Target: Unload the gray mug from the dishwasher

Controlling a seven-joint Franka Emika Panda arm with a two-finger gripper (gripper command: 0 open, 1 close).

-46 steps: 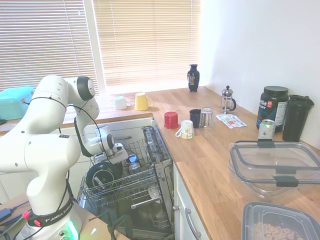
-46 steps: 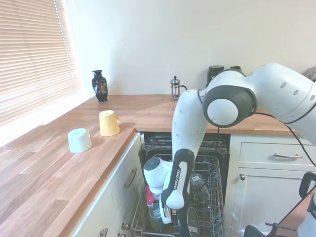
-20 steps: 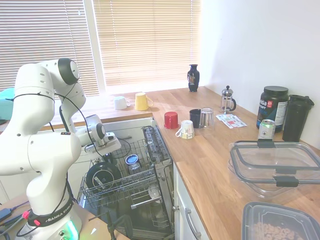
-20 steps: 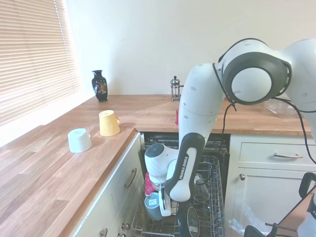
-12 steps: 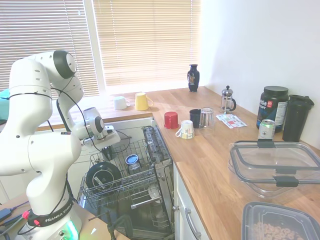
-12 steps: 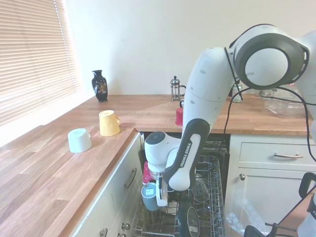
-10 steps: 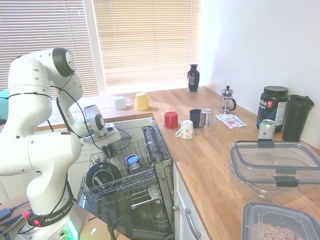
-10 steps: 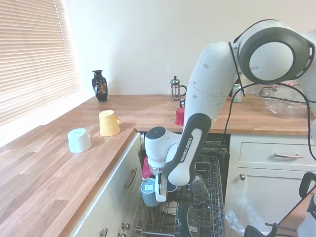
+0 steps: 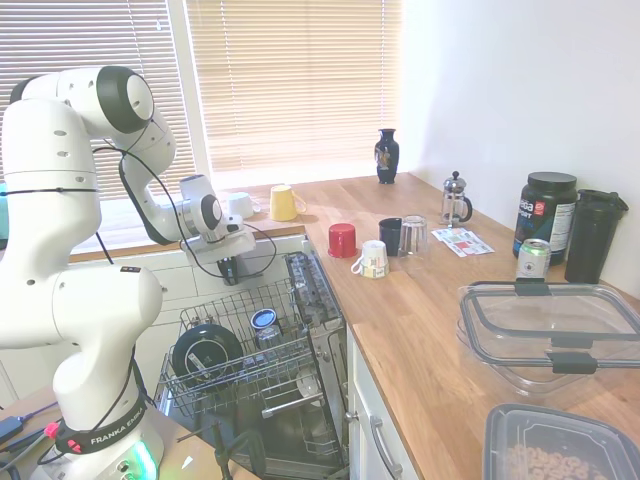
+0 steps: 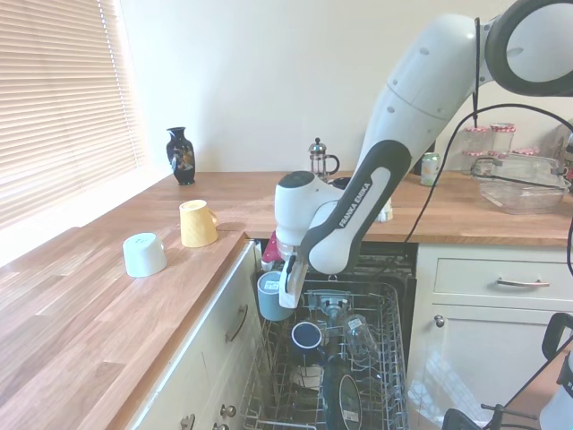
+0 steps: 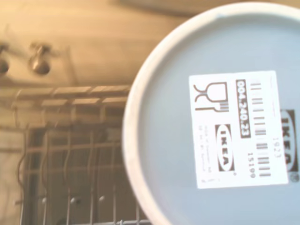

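Claw [image 10: 279, 298]: clamped on the gray mug [image 10: 271, 296], which hangs base-up above the wire rack [image 10: 376, 358].
Gray mug base [image 11: 220, 122]: white barcode sticker.
Dishwasher [image 9: 300, 420]: door down, rack pulled out under the tabletop [image 10: 107, 305].
Rack contents: blue-rimmed cup [image 10: 306, 337].

Matt gray mug [image 10: 271, 296], paper label [image 11: 240, 129], wire rack [image 9: 240, 370]

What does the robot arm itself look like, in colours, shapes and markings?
The arm is glossy white, built of rounded segments with dark gray rings at the joints. White "FRANKA EMIKA" lettering runs along a link near the wrist and around the base collar. A thin black cable loops along it. The pincer has a white body; its fingers look pale.
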